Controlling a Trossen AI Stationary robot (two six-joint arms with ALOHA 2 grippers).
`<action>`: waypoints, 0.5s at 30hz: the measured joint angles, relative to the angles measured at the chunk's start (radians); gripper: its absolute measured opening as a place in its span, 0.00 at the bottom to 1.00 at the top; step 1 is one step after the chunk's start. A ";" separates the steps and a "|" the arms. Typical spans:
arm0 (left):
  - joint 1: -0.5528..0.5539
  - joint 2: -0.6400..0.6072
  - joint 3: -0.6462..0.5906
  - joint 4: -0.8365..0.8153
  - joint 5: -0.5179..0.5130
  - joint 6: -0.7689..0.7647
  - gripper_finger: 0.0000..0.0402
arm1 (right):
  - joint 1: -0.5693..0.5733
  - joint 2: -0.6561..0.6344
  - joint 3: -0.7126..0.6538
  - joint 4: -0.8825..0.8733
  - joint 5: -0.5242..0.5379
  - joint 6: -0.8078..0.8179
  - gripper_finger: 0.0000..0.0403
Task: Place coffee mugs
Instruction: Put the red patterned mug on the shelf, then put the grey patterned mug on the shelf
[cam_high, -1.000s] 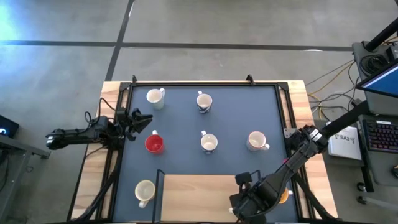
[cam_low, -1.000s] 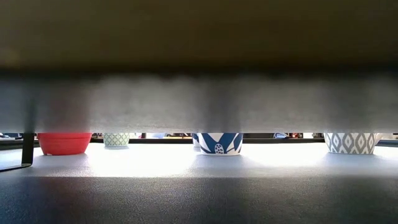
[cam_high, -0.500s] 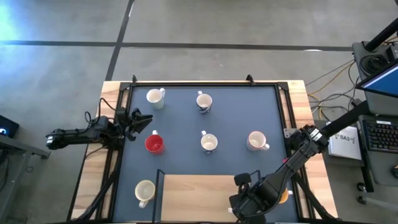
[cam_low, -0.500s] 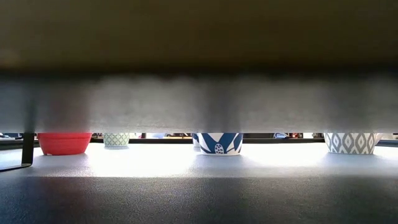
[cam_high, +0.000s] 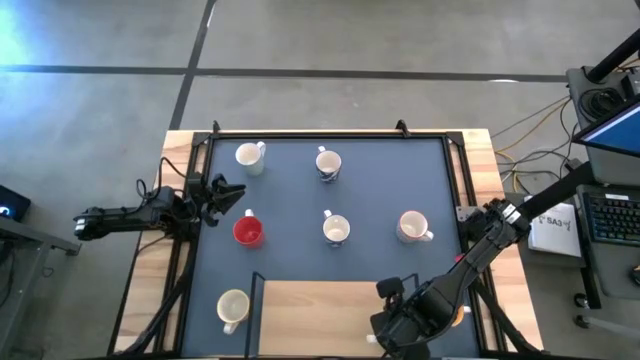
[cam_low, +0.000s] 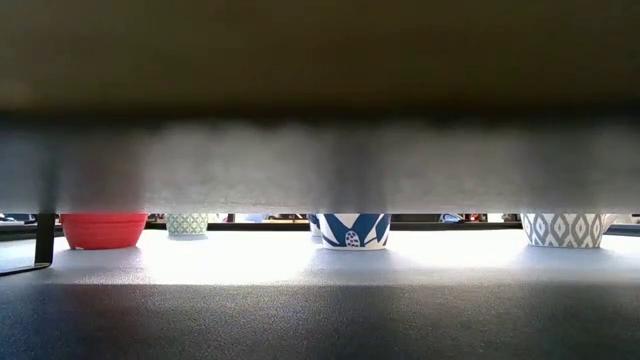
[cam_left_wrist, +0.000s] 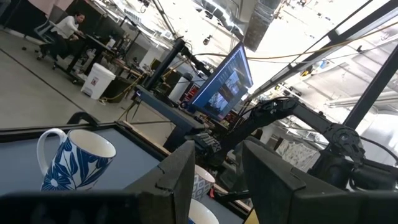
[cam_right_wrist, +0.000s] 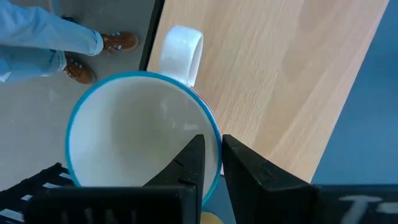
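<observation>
one mug (cam_right_wrist: 140, 134) rim between tool fingers (cam_right_wrist: 193, 163)

A dark blue mat (cam_high: 330, 200) covers the counter (cam_high: 480, 150), whose pale wood rim shows along both sides. A light wooden board (cam_high: 320, 315) stands raised above the mat just beside the right tool. Past the counter's edge by that tool, a person's jeans (cam_right_wrist: 43, 37) and brown shoes (cam_right_wrist: 118, 42) stand on the grey floor (cam_high: 300, 40). A lit monitor (cam_left_wrist: 224, 84) glows ahead of the left tool.
</observation>
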 joint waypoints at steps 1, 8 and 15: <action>0.000 0.000 0.000 0.000 0.000 0.000 0.29 | 0.000 0.000 0.010 -0.008 0.003 -0.003 0.11; 0.000 0.000 0.000 0.000 0.000 0.000 0.29 | -0.002 -0.001 0.068 -0.088 0.058 -0.019 0.11; 0.000 0.000 0.000 0.000 0.000 0.000 0.29 | -0.026 -0.001 0.108 -0.148 0.195 -0.066 0.11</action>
